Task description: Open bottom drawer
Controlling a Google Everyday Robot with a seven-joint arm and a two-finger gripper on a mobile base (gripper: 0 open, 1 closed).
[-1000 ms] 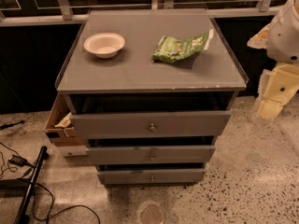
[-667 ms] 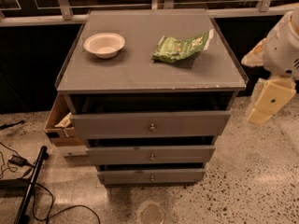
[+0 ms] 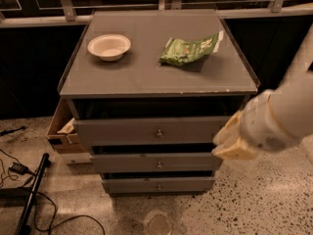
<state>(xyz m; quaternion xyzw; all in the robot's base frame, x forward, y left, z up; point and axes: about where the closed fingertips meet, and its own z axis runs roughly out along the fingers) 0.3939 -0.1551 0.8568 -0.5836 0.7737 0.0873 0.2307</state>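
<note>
Grey 3-drawer cabinet (image 3: 146, 67) on speckled floor. White robot arm (image 3: 288, 111) comes in from the right. Bottom drawer (image 3: 132, 185) is the lowest and slimmest front, under 2 taller ones. Gripper (image 3: 231, 142) is in front of the cabinet's right edge, low down near the floor; cannot tell its opening or hold. Green snack bag (image 3: 190, 49) and white bowl (image 3: 109, 46) on top. Round knob (image 3: 159, 186) centred on the bottom drawer.

Dim warm light from above; corners dark; gripper (image 3: 229, 142) blurred at right.
</note>
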